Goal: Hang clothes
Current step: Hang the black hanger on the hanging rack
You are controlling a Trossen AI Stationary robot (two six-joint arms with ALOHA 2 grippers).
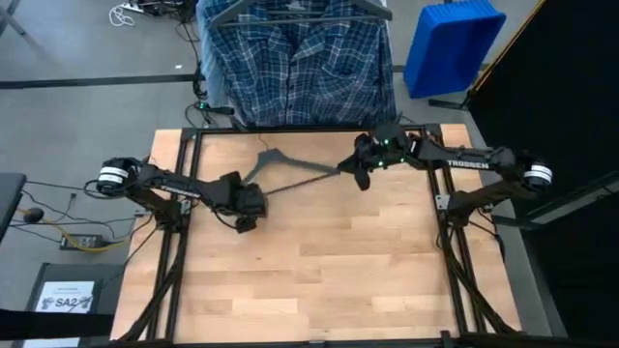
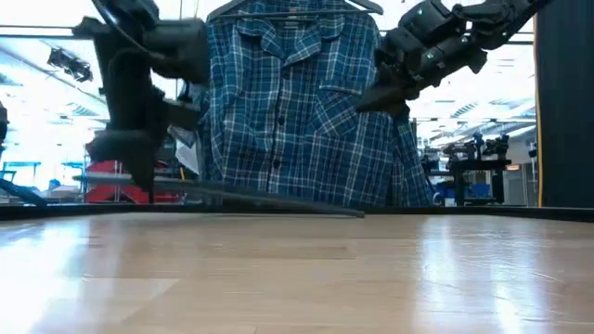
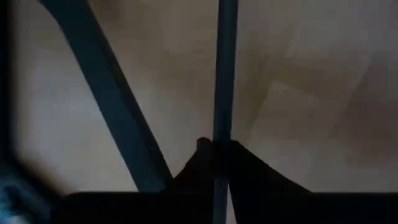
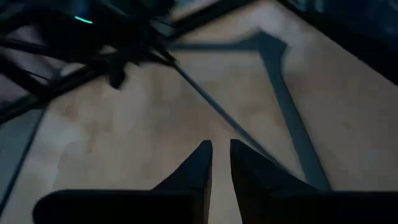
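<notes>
Your left claw [image 1: 248, 206] is closing on one end of a dark grey hanger [image 1: 290, 172], its fingers [image 3: 205, 155] pinching the thin bar over the worktop [image 1: 319, 280]. Your right claw [image 1: 362, 172] is hovering at the hanger's other end, fingers [image 4: 199, 165] nearly together, gripping nothing. The plaid shirt [image 1: 300, 68] is hanging on another hanger [image 1: 290, 12] beyond the worktop's far edge.
</notes>
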